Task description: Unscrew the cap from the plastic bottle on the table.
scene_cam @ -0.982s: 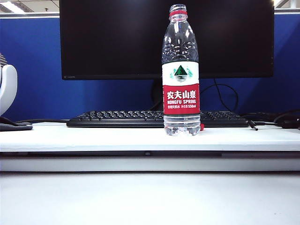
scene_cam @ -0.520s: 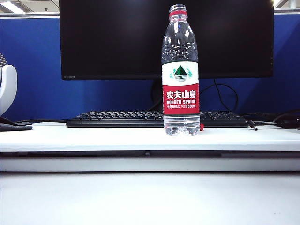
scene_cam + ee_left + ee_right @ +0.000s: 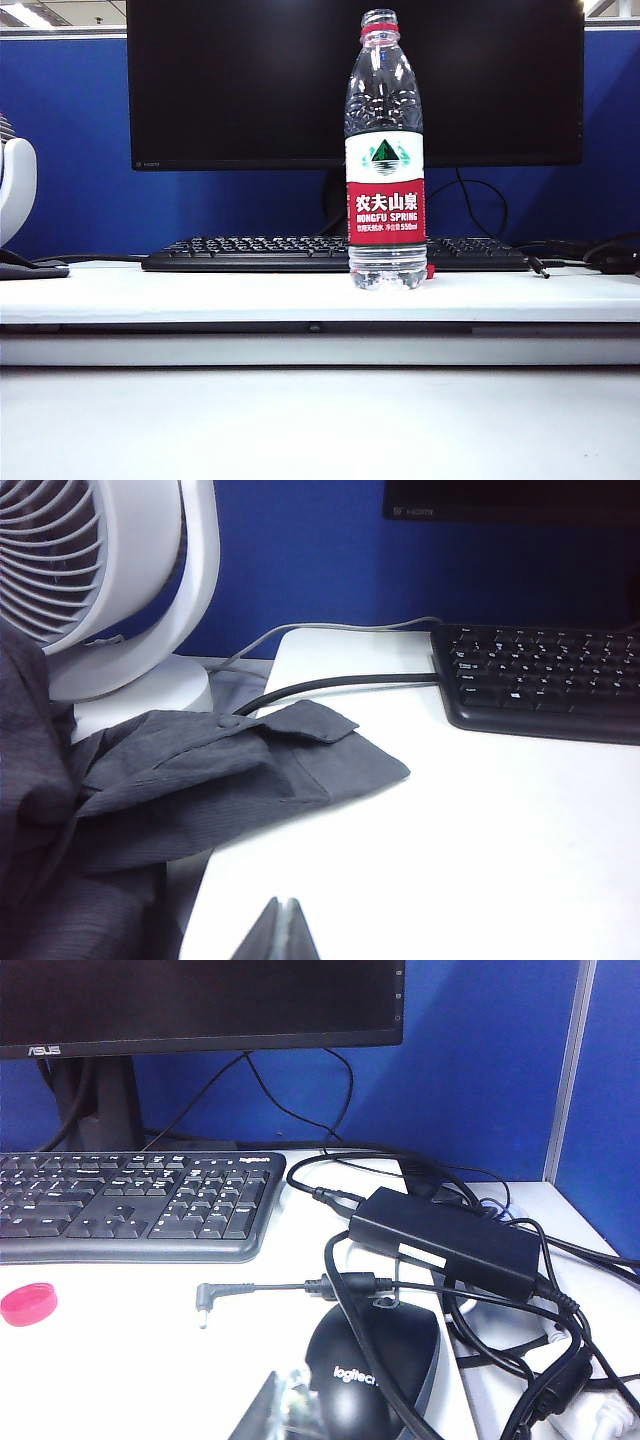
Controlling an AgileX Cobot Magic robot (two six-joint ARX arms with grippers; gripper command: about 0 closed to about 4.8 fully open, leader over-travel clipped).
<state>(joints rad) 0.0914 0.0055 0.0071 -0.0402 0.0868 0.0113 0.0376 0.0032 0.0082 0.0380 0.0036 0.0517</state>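
Observation:
The plastic bottle [image 3: 385, 200] stands upright on the white table [image 3: 200, 295], just in front of the keyboard. Its neck shows bare threads above a thin red collar ring. The red cap [image 3: 28, 1304] lies loose on the table in front of the keyboard; in the exterior view a red sliver of the cap [image 3: 431, 270] shows beside the bottle's base. My left gripper [image 3: 284, 906] is shut, low over the table near a grey cloth, holding nothing. My right gripper [image 3: 290, 1392] is shut beside a black mouse. Neither gripper appears in the exterior view.
A black keyboard [image 3: 250, 252] and a dark monitor [image 3: 250, 80] stand behind the bottle. A white fan [image 3: 100, 580] and a grey cloth [image 3: 200, 770] lie at the left. A mouse [image 3: 375, 1370], a power adapter [image 3: 450, 1240] and tangled cables crowd the right.

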